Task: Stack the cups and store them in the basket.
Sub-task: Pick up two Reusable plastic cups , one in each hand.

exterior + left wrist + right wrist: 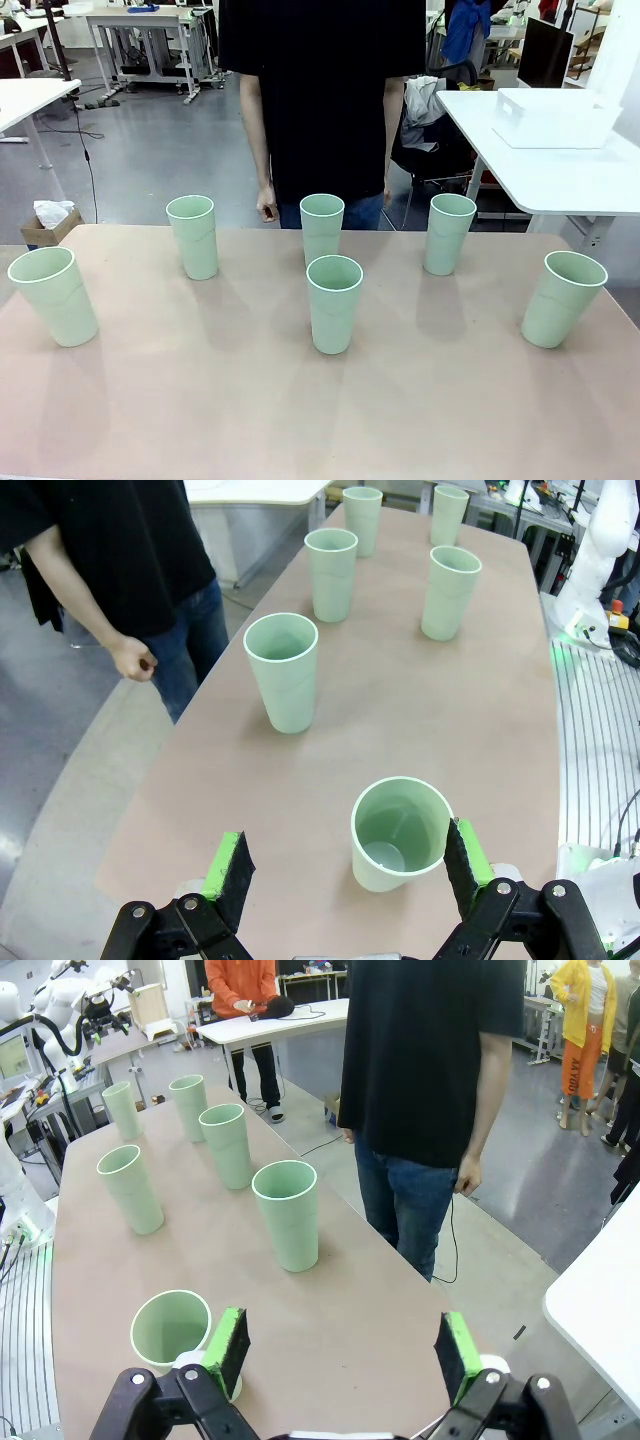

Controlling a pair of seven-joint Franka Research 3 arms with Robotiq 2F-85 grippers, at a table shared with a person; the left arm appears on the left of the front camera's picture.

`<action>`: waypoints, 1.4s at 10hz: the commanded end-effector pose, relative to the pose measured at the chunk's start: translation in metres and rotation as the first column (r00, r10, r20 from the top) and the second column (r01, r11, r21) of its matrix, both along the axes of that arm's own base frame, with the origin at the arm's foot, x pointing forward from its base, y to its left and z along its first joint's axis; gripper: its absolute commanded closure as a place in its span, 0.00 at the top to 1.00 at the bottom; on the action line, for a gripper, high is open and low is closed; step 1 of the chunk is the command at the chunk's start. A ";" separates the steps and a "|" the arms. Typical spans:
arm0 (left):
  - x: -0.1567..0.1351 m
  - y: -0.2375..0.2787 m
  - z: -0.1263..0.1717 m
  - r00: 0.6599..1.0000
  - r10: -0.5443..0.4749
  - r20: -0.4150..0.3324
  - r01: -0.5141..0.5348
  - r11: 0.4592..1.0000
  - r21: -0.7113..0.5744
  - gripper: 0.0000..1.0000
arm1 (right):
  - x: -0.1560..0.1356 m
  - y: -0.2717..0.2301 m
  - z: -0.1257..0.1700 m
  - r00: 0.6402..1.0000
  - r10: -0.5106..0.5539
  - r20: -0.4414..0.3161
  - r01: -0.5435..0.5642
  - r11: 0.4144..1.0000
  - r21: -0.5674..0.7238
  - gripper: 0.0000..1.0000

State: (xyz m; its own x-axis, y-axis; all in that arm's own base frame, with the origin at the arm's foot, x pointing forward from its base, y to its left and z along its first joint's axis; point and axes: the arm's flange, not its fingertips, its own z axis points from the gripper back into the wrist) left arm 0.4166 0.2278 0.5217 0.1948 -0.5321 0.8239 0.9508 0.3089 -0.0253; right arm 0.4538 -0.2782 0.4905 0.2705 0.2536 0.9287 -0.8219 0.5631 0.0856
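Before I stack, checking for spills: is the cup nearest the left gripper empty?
Empty: looking down into the cup, only its bare bottom shows.

Six mint cups [335, 303] upright and apart on table [200, 400], person [320, 90] behind, white basket [555, 118] on side table [540, 175]

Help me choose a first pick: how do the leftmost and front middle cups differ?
The leftmost cup stands by itself; the front middle cup stands just in front of another cup. The leftmost cup sits right before the open left hand; the front middle cup is farther off. Both are upright, empty and unstacked.
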 end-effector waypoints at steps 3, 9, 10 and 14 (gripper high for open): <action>-0.001 0.000 0.001 1.000 -0.001 0.000 0.001 1.000 0.004 1.00 | -0.001 0.000 0.002 1.000 0.001 0.004 -0.001 1.000 -0.004 1.00; -0.001 0.000 0.001 1.000 -0.001 0.000 0.001 1.000 0.004 1.00 | -0.001 0.000 0.002 1.000 0.001 0.004 -0.001 1.000 -0.004 1.00; -0.001 0.000 0.001 1.000 -0.001 0.000 0.001 1.000 0.004 1.00 | -0.001 0.000 0.002 1.000 0.001 0.004 -0.001 1.000 -0.004 1.00; -0.001 0.000 0.001 1.000 -0.001 0.000 0.001 1.000 0.004 1.00 | -0.001 0.000 0.002 1.000 0.001 0.004 -0.001 1.000 -0.004 1.00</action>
State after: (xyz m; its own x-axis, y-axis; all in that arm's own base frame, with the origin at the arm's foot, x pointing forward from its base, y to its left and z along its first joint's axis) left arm 0.4166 0.2278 0.5217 0.1948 -0.5321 0.8239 0.9508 0.3089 -0.0253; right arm 0.4538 -0.2782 0.4905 0.2705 0.2536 0.9287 -0.8219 0.5632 0.0856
